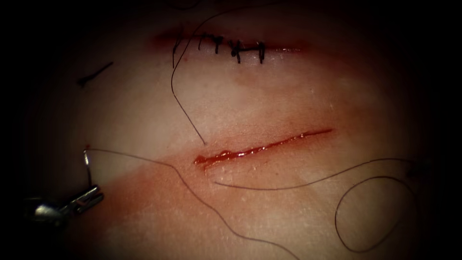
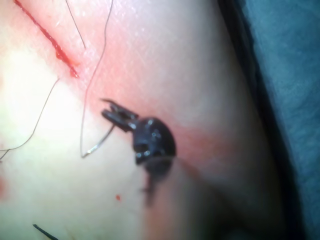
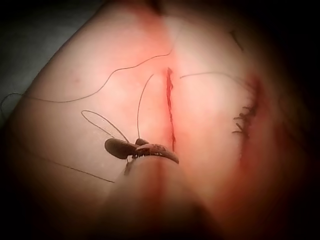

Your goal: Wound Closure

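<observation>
Left of the cut point(image 1: 262, 148), left end effector point(image 1: 91, 196) gripping needle point(image 1: 87, 166), tip indistinct.

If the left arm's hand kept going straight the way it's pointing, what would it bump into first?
Probably the thread trailing from the needle it holds, and past that the left end of the open cut. The left hand points up-right; depth is unclear.

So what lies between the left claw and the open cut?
Endoscope view: bare tissue crossed by one strand of thread that runs from the needle, held in the left claw, past the cut.
</observation>
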{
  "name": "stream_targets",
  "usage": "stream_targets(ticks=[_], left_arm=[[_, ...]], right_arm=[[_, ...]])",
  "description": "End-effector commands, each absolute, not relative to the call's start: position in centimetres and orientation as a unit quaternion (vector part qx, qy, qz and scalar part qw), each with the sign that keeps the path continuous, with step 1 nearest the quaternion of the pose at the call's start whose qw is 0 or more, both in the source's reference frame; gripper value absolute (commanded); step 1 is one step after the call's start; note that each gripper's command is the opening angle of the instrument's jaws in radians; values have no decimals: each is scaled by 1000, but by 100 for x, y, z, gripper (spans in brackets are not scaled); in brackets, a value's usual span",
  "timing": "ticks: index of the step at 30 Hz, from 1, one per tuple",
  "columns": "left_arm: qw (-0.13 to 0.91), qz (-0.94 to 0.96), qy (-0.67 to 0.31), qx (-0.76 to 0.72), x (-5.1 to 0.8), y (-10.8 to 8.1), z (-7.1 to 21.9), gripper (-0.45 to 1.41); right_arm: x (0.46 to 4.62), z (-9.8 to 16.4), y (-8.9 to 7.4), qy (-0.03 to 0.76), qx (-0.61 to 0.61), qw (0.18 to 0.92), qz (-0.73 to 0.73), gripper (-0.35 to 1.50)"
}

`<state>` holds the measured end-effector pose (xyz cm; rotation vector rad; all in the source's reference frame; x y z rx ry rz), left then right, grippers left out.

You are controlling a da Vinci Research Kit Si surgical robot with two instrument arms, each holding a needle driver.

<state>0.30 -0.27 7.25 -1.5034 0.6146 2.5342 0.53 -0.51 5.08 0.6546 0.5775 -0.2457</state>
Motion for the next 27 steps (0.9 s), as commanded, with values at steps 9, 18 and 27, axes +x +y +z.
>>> stream_targets(ticks=[9, 18, 27], left_arm=[[66, 840, 203, -499, 25, -32, 732, -45], [66, 840, 203, -499, 25, -32, 732, -45], [66, 840, 203, -499, 24, -31, 733, -45]], right_arm=[[91, 503, 4, 379, 292, 875, -70, 136], [89, 513, -19, 362, 378, 846, -102, 136], [113, 501, 40, 493, 353, 795, -6, 133]])
